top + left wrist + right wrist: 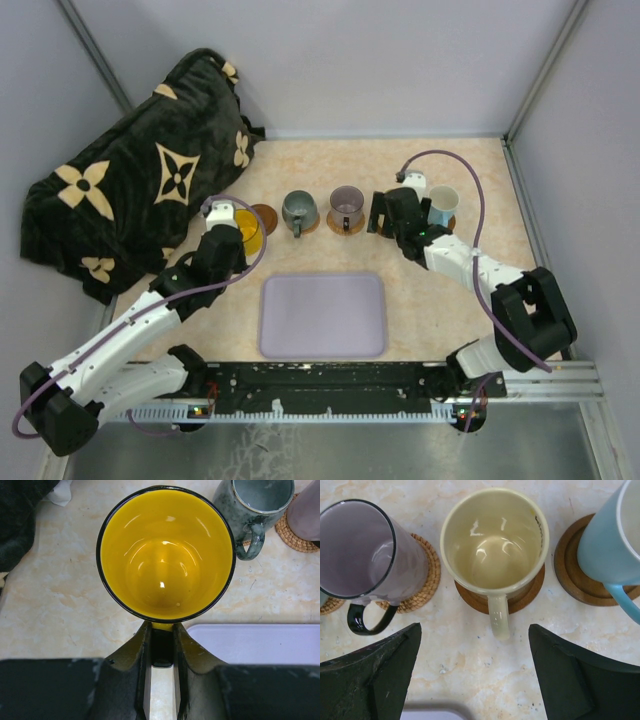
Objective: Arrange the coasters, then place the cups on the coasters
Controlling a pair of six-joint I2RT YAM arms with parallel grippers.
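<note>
My left gripper [162,628] is shut on the handle of the yellow cup [165,555]. In the top view that yellow cup [246,229] is just left of a bare brown coaster [266,217]. The grey-green cup [297,210] and the purple cup [346,206] each stand on a coaster. My right gripper [475,672] is open, its fingers either side of and short of the handle of the cream cup [495,540], which stands on a dark coaster [470,599]. The light blue cup [607,540] stands on its own coaster [570,577], and the purple cup [365,550] on a woven coaster [427,575].
A lavender tray [322,315] lies on the table in front of the row of cups. A dark flowered blanket [140,190] is heaped at the back left, close to the yellow cup. Walls enclose the table at the back and on both sides.
</note>
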